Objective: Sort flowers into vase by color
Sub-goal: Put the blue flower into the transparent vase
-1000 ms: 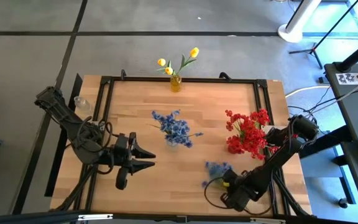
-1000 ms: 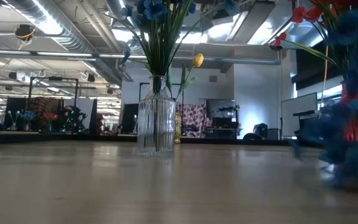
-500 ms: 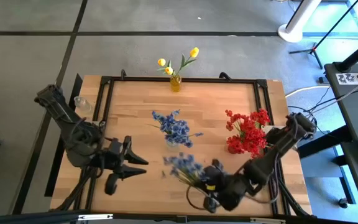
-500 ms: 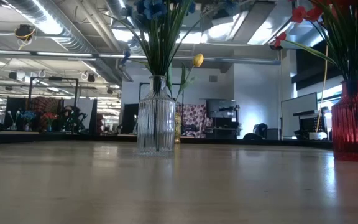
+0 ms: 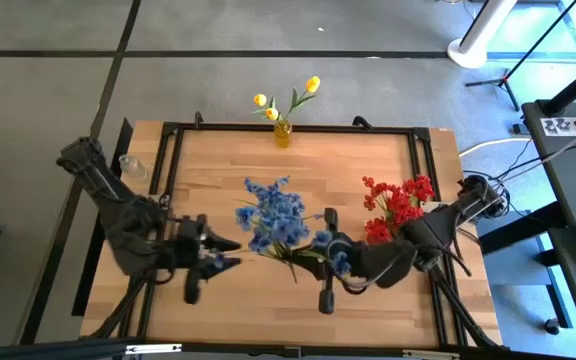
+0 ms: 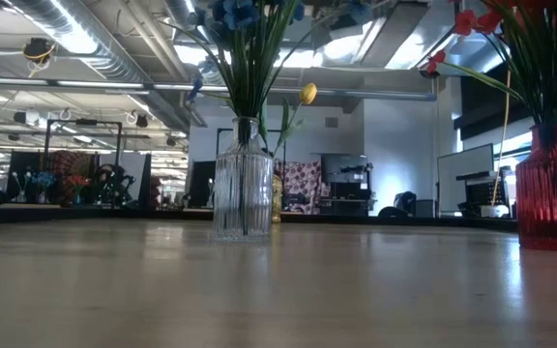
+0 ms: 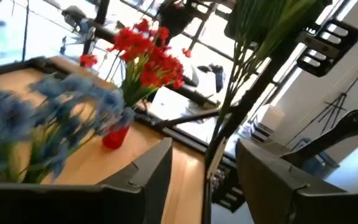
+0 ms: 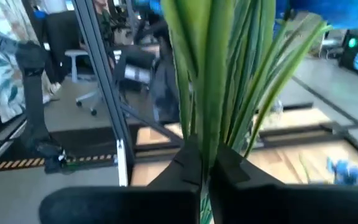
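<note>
I have the right gripper (image 5: pixel 320 258) clamped on a blue sprig (image 5: pixel 303 254) mid-table; next I judge its stem must drop into the clear vase (image 6: pixel 243 180), while the left gripper (image 5: pixel 218 255), fingers apart, waits near the left edge.

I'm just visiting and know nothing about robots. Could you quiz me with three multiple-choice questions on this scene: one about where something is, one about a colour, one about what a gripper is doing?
1. Where does the vase with yellow flowers stand?
A. at the table's far edge
B. at the table's middle
C. under the left arm

2. What colour are the flowers that the right gripper carries?
A. red
B. yellow
C. blue

3. What is the left gripper doing?
A. clamping a red flower
B. open, holding nothing
C. lifting a vase

Answers:
1. A: the yellow flowers sit in their vase at the table's far edge in the high view.
2. C: the right gripper is shut on green stems whose blue sprig reaches toward the middle vase.
3. B: the left gripper hangs over the table's left side, fingers apart with nothing between them.
</note>
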You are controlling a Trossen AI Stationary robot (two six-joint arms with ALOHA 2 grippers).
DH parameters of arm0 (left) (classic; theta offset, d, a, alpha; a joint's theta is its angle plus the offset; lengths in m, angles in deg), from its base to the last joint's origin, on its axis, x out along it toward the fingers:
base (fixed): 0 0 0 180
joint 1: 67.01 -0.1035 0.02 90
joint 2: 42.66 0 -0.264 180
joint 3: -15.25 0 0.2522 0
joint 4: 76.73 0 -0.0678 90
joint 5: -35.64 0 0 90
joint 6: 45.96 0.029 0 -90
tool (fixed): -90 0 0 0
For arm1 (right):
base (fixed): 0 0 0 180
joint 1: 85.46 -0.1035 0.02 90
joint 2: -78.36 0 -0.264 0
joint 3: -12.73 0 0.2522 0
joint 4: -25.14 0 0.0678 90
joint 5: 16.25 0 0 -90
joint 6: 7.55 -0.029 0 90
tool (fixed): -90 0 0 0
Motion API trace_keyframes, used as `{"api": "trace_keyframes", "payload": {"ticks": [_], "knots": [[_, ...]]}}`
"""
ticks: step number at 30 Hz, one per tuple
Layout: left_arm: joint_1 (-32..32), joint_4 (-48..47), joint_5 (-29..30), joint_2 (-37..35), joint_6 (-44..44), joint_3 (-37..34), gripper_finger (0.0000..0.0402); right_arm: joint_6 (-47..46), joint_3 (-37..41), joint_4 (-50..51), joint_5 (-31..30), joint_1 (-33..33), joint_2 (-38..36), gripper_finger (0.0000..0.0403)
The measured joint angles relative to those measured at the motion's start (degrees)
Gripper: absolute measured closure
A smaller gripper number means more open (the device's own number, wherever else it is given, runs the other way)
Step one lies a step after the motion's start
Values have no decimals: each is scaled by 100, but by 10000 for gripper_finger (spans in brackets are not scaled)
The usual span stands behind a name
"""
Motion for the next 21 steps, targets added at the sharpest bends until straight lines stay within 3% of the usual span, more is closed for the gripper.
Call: {"api": "trace_keyframes", "payload": {"ticks": [9,12,17,21], "knots": [[-912,2508,-934,1003,1905,0,196,243,2,-219,524,212,0,399],[-1124,2788,-1199,1051,2220,0,197,243,2,-210,580,197,0,396],[-1418,3118,-2272,1053,2465,0,199,249,2,-104,549,199,0,398],[-1555,3188,-2559,1051,2480,0,199,269,4,-41,524,246,0,398]]}}
